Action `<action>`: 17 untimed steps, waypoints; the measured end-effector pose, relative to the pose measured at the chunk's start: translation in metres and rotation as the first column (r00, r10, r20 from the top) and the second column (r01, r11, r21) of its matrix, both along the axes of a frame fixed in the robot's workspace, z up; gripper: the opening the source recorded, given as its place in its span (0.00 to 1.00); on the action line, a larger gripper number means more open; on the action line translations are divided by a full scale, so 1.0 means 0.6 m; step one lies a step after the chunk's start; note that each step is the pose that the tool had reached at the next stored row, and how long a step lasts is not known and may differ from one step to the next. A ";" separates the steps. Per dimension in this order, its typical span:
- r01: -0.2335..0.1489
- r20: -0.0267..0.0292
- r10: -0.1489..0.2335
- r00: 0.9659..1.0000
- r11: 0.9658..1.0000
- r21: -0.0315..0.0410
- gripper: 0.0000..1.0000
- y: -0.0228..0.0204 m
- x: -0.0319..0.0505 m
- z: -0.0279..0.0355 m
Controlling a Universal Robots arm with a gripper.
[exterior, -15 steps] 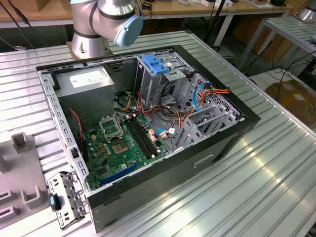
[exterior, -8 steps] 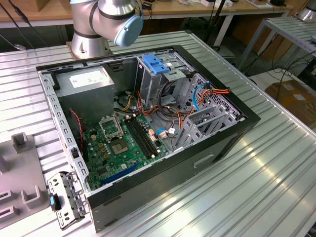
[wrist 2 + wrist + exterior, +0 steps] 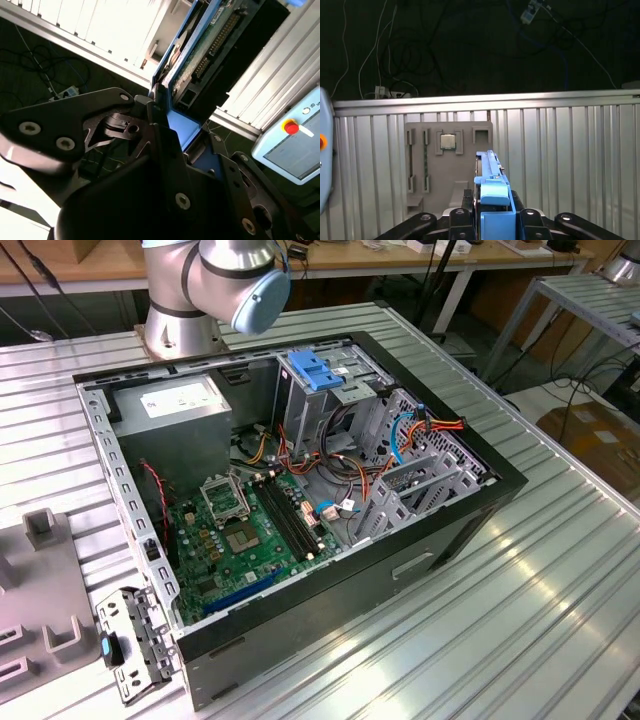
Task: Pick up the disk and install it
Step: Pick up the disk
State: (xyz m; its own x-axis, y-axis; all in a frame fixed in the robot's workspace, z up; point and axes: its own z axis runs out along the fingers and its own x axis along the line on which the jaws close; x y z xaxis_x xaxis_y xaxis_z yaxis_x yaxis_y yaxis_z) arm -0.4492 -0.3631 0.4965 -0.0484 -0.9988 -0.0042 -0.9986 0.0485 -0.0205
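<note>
The disk (image 3: 210, 45) is seen edge-on in both wrist views, with a green circuit board on one face and a blue plastic rail (image 3: 492, 187) along its edge. My gripper (image 3: 182, 131) is shut on it, black fingers (image 3: 150, 117) pressing on either side, and holds it in the air above the ribbed metal table (image 3: 560, 150). In the first wrist view the gripper (image 3: 492, 212) clamps the disk's near end. The open computer case (image 3: 500, 485) lies on its side in the exterior view, with a metal drive cage topped by a blue bracket (image 3: 315, 370).
A grey power-supply box (image 3: 180, 405) and motherboard (image 3: 240, 530) sit inside the case. A grey parts holder (image 3: 447, 165) with a processor chip (image 3: 448, 141) lies on the table. A pendant with a red button (image 3: 291, 127) hangs nearby. The arm's base (image 3: 190, 300) stands behind the case.
</note>
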 end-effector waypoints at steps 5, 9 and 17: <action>0.000 0.000 0.000 1.000 1.000 0.000 0.37 0.0000 0.023 0.000; 0.000 0.000 0.000 1.000 1.000 0.000 0.37 -0.0002 0.032 0.000; 0.000 0.000 0.000 1.000 1.000 0.000 0.37 -0.0020 0.051 0.000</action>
State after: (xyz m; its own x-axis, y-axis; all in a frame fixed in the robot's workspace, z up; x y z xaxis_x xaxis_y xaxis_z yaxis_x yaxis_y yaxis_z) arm -0.4183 -0.3643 0.4964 -0.0485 -0.9988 -0.0043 -0.9986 0.0486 -0.0206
